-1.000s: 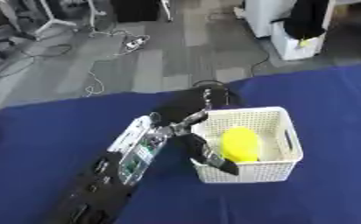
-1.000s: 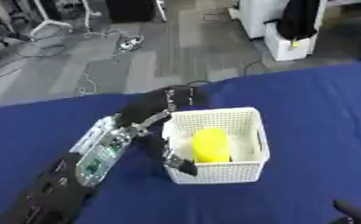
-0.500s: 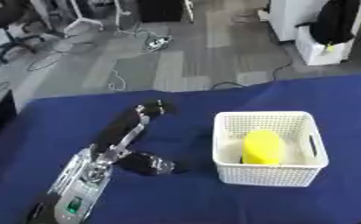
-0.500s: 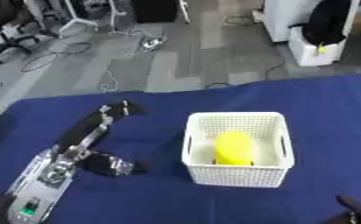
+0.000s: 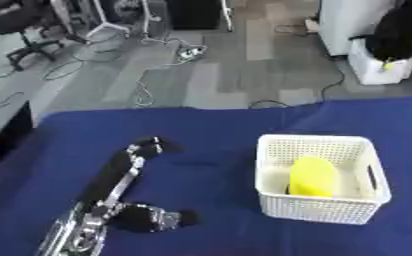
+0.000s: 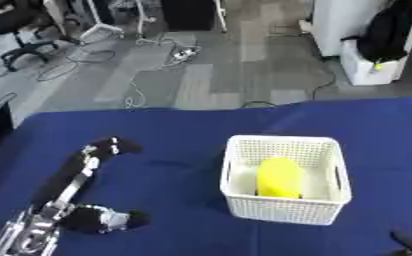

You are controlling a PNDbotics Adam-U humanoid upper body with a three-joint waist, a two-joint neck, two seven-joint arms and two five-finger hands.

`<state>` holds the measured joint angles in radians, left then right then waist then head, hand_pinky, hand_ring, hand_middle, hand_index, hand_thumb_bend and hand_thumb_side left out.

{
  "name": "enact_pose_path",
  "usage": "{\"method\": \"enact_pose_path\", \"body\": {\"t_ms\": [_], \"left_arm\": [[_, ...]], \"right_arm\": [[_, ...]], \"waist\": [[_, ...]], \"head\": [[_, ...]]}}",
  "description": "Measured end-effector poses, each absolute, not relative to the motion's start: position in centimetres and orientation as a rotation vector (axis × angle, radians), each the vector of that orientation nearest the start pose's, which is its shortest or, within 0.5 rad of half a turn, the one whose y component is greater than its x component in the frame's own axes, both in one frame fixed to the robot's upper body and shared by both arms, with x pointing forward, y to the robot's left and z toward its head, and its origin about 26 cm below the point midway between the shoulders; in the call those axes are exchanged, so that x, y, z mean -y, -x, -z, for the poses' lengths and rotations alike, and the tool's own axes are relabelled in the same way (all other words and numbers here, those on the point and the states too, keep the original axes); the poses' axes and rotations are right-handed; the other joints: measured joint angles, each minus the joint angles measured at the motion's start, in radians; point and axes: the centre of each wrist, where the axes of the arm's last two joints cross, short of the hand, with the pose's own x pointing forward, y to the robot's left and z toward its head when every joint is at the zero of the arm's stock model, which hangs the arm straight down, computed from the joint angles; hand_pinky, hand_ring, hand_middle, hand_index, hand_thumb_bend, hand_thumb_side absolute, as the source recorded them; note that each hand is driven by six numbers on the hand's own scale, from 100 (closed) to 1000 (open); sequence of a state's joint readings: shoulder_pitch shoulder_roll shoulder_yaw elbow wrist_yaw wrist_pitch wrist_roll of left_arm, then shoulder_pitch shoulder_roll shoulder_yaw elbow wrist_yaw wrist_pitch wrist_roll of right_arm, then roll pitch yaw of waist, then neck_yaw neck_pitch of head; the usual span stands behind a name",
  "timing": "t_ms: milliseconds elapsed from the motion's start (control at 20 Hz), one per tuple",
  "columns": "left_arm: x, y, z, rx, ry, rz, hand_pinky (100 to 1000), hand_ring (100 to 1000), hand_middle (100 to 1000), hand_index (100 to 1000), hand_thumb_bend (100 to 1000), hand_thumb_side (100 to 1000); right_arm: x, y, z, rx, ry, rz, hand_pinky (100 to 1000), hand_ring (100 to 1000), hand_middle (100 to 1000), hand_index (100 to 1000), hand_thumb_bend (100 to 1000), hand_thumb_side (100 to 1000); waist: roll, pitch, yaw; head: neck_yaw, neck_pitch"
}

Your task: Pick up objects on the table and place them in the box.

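we see the yellow rounded object (image 5: pixel 312 176) lying inside the white perforated plastic basket (image 5: pixel 319 210) on the blue cloth-covered surface (image 5: pixel 209 130). our left hand (image 5: pixel 148 146) hangs well left of it; its fingers stand open. next, we judge, comes finding another object.

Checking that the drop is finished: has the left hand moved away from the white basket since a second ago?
Yes. The left hand was at the white basket's left rim; now it lies on the blue table, well left of it.
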<state>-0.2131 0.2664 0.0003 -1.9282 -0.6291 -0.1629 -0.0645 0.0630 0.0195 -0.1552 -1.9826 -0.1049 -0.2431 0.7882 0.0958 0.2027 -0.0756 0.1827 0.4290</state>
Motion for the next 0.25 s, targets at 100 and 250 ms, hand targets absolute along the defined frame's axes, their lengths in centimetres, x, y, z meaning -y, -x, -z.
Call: {"method": "enact_pose_path", "body": {"t_ms": [100,250], "left_arm": [[-25.83,-29.96,-15.5,2.147,-0.711,0.811,718,808,667,785,835,761],[-25.15,-29.83,-15.56,2.165,-0.653,0.816,712,802,661,784,834,754]], "right_arm": [[27.65,-24.47,-7.85,2.109,-0.365,-0.652,727,503,606,945,811,723],[27.51,-24.33,-7.64,2.125,-0.376,-0.647,724,500,603,942,810,721]], "waist": [[-0.008,0.0,-0.005],[-0.012,0.0,-0.015]], "head": [[0.013,-0.023],[0.029,-0.046]]}}
